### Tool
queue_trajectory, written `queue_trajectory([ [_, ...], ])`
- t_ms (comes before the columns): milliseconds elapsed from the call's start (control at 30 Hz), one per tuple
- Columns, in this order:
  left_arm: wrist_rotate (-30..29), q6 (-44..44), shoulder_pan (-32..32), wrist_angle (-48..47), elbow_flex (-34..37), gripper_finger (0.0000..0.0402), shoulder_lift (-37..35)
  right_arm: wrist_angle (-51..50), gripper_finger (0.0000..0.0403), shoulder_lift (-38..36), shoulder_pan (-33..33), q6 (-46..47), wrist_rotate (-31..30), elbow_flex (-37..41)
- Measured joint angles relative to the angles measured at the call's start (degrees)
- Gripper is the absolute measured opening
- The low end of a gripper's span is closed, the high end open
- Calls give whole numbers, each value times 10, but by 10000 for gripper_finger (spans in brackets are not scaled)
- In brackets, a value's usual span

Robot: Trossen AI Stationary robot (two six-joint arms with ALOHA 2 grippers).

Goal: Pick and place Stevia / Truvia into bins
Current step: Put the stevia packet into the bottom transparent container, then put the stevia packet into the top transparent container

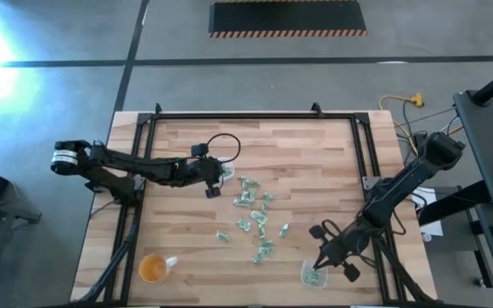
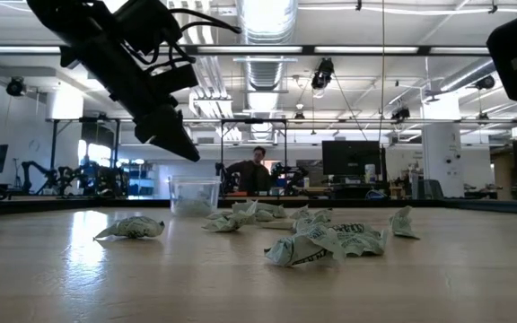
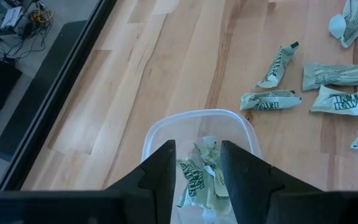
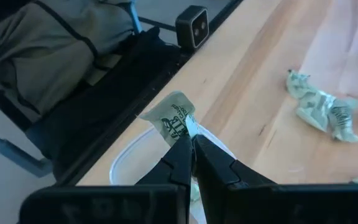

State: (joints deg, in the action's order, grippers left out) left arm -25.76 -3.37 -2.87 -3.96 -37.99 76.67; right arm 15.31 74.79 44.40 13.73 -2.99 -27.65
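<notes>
You have one Truvia packet pinched between the right gripper's fingertips, which are clamped together on its lower edge, holding it just above the rim of the clear bin near the table's right front corner. That bin already shows a packet inside it in the high view. The rest of your packets lie scattered loose across the middle of the wooden table, crumpled and flat. Your second clear bin sits at the left of the heap, with several packets in it. The left gripper hangs directly over that bin, its fingers apart with nothing between them. Look to the front left corner for an orange-tinted cup, well apart from everything. Beyond the table a person sits at a desk.
</notes>
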Motion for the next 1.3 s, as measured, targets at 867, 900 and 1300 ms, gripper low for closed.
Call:
queue_trajectory([
  [867,0,1,0,0,5,112,0,-44,51,71,2,24,29,-59],
  [900,0,1,0,0,5,112,0,-44,57,70,2,24,29,-59],
  [1300,56,1,6,-1,4,112,0,-50,97,14,2,-38,27,-62],
])
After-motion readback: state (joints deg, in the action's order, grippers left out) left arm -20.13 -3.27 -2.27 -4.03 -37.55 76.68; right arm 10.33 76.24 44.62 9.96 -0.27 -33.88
